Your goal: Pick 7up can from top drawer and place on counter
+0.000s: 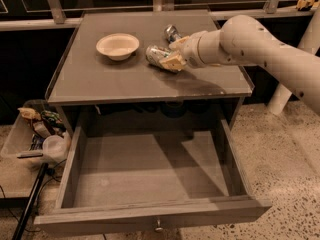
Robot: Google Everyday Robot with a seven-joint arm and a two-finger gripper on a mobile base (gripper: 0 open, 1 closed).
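The 7up can (pixel 156 55) lies on its side, just above or on the grey counter (pixel 125 81), to the right of the bowl. My gripper (pixel 172 56) is opening at the can, reaching in from the right on the white arm (pixel 260 49). The top drawer (pixel 150 184) is pulled wide open below the counter and its inside shows nothing in it. Its front panel has a small metal knob (pixel 158 227).
A white bowl (pixel 117 45) sits on the counter left of the can. A silver-blue can (pixel 172 33) lies behind my gripper. A bin of clutter (pixel 37 134) stands on the floor at the left. A rail runs behind the counter.
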